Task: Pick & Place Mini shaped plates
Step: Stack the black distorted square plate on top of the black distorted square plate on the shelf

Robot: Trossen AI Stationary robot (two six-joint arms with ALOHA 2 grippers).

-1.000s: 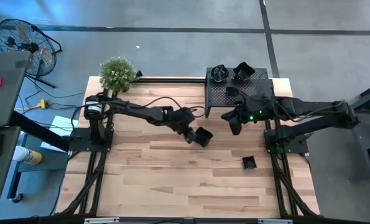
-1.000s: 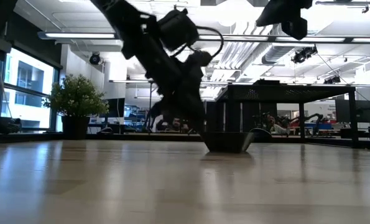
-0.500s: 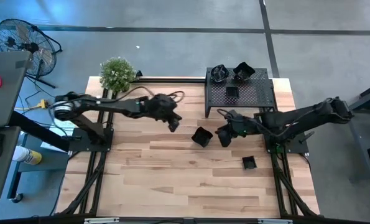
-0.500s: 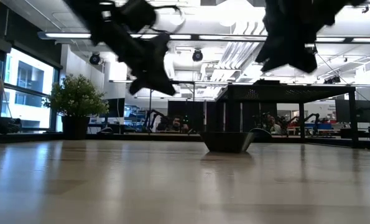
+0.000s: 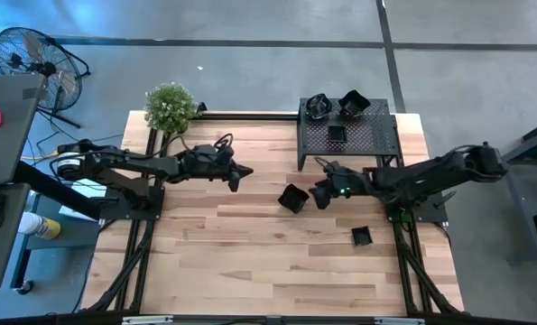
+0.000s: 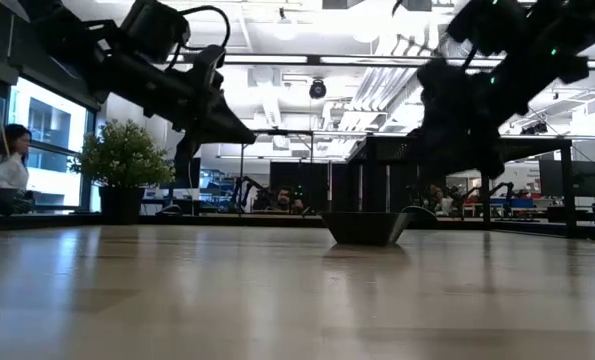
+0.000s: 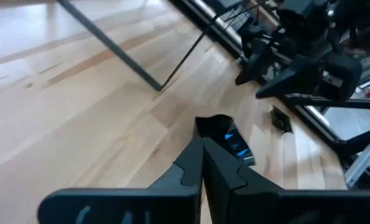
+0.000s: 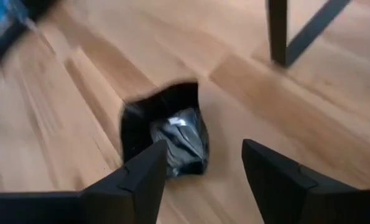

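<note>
High view first: the wooden worktop [image 5: 250,262] has one square mini plate [image 5: 292,198] sitting out near the middle, and another small square plate [image 5: 362,236] closer to the right front edge. The right gripper [image 5: 319,195] is just beside the middle plate, on its right, not touching as far as I can tell. The left gripper [image 5: 242,173] hangs well apart from it, over the left half of the worktop. Up at the back right there's the black perforated stand [image 5: 349,137] with a round dish [image 5: 318,106], a wavy dish [image 5: 353,103] and a small square one [image 5: 337,133] on top. A green plant [image 5: 170,106] sits at the back left corner.

Low view: the middle plate [image 6: 366,228] rests flat on the worktop, both arms up in the air above it, and a person sits far off at the left edge.

Left wrist view: the left gripper [image 7: 202,163] has its fingers pressed together, holding nothing, with the middle plate [image 7: 225,140] lying past the tips.

Right wrist view: the right gripper [image 8: 203,163] is about half open, with the glossy plate [image 8: 166,134] lying on the wood ahead of its fingers, nearer one finger than the other.
</note>
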